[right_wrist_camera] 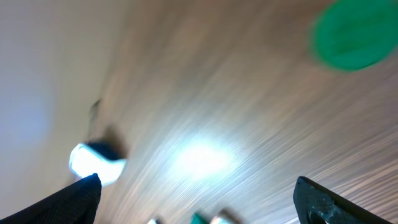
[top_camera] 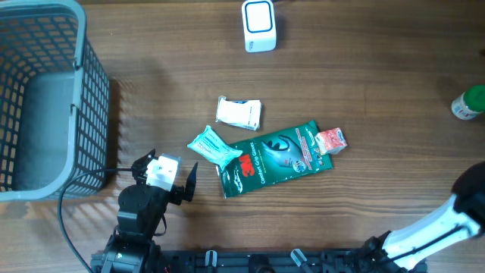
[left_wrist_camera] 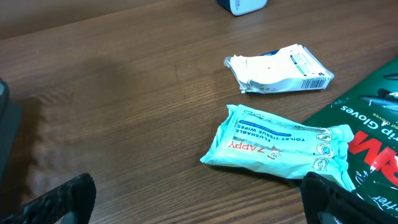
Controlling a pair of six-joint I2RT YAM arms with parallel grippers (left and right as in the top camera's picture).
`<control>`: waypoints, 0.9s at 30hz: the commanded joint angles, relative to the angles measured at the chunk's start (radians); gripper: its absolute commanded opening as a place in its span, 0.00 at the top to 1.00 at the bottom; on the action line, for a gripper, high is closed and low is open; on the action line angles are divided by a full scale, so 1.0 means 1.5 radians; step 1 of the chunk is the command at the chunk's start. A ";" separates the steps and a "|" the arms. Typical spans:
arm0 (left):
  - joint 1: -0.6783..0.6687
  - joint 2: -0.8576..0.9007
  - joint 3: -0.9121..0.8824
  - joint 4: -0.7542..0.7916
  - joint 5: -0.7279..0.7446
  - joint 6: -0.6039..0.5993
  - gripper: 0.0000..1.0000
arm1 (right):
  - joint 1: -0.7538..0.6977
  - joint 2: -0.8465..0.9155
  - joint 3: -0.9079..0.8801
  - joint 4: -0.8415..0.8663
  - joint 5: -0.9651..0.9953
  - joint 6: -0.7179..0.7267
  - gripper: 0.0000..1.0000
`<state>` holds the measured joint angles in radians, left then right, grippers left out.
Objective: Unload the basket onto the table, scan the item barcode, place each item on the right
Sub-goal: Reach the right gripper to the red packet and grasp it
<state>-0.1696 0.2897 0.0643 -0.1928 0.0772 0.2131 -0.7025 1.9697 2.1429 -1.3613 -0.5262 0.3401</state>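
Four items lie mid-table: a white packet [top_camera: 239, 113] with a barcode on its end [left_wrist_camera: 280, 68], a teal wipes pack [top_camera: 214, 147] [left_wrist_camera: 277, 143], a green gloves pack [top_camera: 276, 158] [left_wrist_camera: 367, 130] and a small red packet [top_camera: 331, 141]. The white and blue scanner [top_camera: 259, 25] [left_wrist_camera: 242, 5] stands at the far edge. My left gripper [top_camera: 168, 173] [left_wrist_camera: 202, 208] is open and empty, low over the table just left of the wipes pack. My right gripper [right_wrist_camera: 205, 205] is open and empty in a blurred view, with its arm [top_camera: 455, 208] at the bottom right.
A grey wire basket [top_camera: 45, 98] fills the left side, close behind my left arm. A green-capped bottle [top_camera: 470, 102] [right_wrist_camera: 348, 34] stands at the right edge. Bare wood shows between the items and the scanner.
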 commanded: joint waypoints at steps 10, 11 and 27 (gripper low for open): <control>0.003 -0.002 -0.005 0.003 0.008 0.010 0.00 | 0.255 -0.294 0.003 -0.165 0.171 -0.144 0.00; 0.003 -0.002 -0.005 0.003 0.008 0.010 0.00 | 0.285 -0.312 -0.010 -0.165 0.171 -0.170 0.00; 0.003 -0.002 -0.005 0.003 0.008 0.010 0.00 | 0.545 -0.323 -0.654 0.132 0.190 -0.121 0.00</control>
<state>-0.1696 0.2897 0.0643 -0.1928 0.0772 0.2131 0.1089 1.4380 1.2842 -1.2316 -0.2020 0.1390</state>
